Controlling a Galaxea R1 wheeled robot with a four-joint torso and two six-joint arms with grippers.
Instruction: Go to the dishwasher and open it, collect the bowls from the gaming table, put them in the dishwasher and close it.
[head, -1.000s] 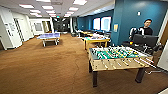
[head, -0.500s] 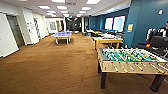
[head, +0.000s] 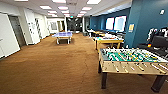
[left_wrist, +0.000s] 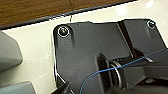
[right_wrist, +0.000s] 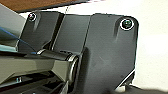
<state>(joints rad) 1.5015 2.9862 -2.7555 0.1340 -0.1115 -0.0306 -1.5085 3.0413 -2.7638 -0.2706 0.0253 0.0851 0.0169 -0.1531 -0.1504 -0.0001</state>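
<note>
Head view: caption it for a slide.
Carpeted games room: foosball table near right, yellow-rimmed gaming table behind it, blue ping-pong table farther down.

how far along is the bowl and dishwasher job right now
Nothing looks done from here: I see no dishwasher and no bowls. In hand is only travel: the head view looks down a carpeted games room, with a foosball table close on the right, a yellow-rimmed table behind it and a blue table-tennis table further off. Whether the dishwasher is open can't be told; collecting, loading and closing seem left.
</note>
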